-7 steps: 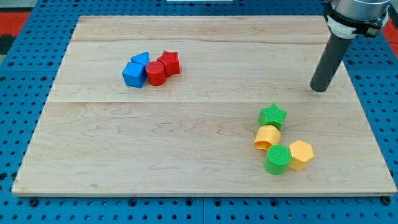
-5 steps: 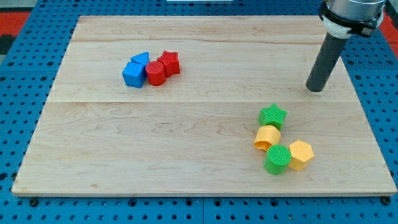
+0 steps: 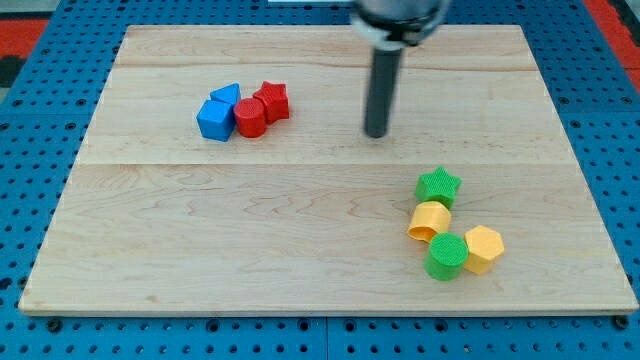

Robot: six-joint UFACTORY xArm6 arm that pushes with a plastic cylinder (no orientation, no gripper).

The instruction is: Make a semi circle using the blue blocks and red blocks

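Note:
Four blocks sit bunched at the board's upper left: a blue cube (image 3: 214,119), a blue triangular block (image 3: 227,95) behind it, a red cylinder (image 3: 250,118) and a red star-shaped block (image 3: 272,101). They touch one another in a tight cluster. My tip (image 3: 376,133) is moving over the wooden board (image 3: 250,230) right of the cluster, about a hundred pixels from the red star block, touching no block.
A second group lies at the lower right: a green star (image 3: 438,186), a yellow half-round block (image 3: 430,221), a green cylinder (image 3: 447,257) and a yellow hexagonal block (image 3: 484,248). Blue pegboard surrounds the board.
My tip has moved quickly to the view's left, from the board's right side to near the middle top. No block has moved.

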